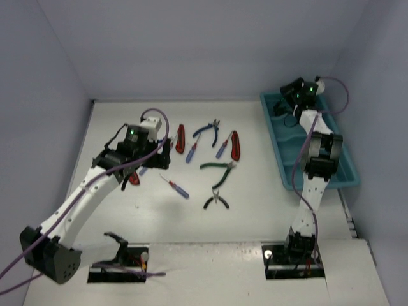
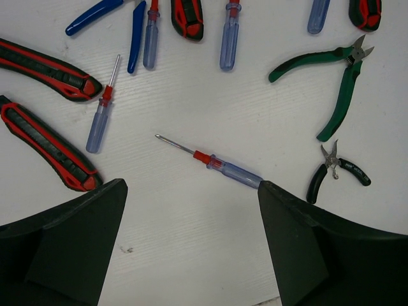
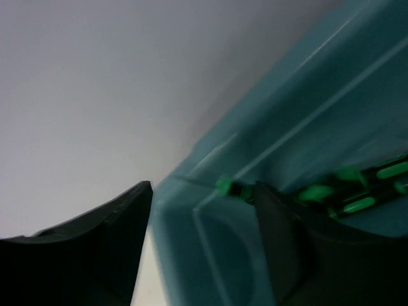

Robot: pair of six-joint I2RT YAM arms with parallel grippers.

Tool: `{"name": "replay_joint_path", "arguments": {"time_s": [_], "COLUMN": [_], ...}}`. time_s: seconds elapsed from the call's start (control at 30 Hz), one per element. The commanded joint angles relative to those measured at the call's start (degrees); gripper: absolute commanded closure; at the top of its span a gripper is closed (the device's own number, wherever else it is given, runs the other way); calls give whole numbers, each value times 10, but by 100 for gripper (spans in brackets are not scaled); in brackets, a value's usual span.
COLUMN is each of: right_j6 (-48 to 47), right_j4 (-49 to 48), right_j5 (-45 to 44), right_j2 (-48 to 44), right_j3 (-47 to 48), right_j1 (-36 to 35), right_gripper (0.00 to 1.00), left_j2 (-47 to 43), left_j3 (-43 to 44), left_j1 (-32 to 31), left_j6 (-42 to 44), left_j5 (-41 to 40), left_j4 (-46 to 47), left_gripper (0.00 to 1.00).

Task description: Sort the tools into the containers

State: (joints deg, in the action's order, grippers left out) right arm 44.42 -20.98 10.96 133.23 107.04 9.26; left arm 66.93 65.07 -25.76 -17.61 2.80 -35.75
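Tools (image 1: 220,167) beside tray (image 1: 287,146), seemingly part-filled

Beyond the left fingers (image 2: 64,242), twelve tools lie on the tabletop (image 2: 191,255).

There are four red-black utility knives (image 2: 48,69): two to the left of the fingers and two far ahead.

There are five screwdrivers (image 2: 210,164), each with a clear blue handle. One is just ahead between the fingers, one is ahead to the left, and three are far ahead.

There are three pliers: one blue-handled pair (image 2: 92,14) far ahead on the left, and one green-handled pair (image 2: 342,95) and one small black-handled pair (image 2: 317,182) ahead on the right.

There is one teal tray (image 3: 331,83). Inside it, just beyond the right fingers (image 3: 83,242), green-handled tools (image 3: 357,191) show, too blurred to count.
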Motion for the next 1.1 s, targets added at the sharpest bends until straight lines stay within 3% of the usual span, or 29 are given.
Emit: {"name": "replay_joint_path", "arguments": {"time_s": [0.0, 0.13, 0.3, 0.47, 0.53, 0.77, 1.07], "right_j6": [-17, -69, -191, -323, -342, -260, -208], "right_j4": [-22, 4, 75, 162, 203, 240, 248], "right_j5": [-26, -19, -34, -104, -162, -223, -233], "right_j2": [-14, -44, -141, -248, -279, -327, -246], "right_j3": [76, 68, 6, -101, -147, -308, -302], "right_j1": [2, 2, -18, -92, -154, -275, -319], "right_gripper": [31, 20, 19, 18, 18, 18, 18], "left_j2": [-26, -27, -25, -18, -22, -33, -63], "left_j3": [7, 5, 8, 20, 22, 26, 6], "left_j1": [4, 4, 4, 4, 4, 4, 5], "left_j6": [4, 6, 18, 24, 22, 27, 29], "left_j5": [-37, -43, -49, -56, -61, -59, -46], "left_j4": [22, 22, 19, 2, -1, -11, -28], "left_gripper": [16, 15, 15, 15, 15, 15, 15]}}
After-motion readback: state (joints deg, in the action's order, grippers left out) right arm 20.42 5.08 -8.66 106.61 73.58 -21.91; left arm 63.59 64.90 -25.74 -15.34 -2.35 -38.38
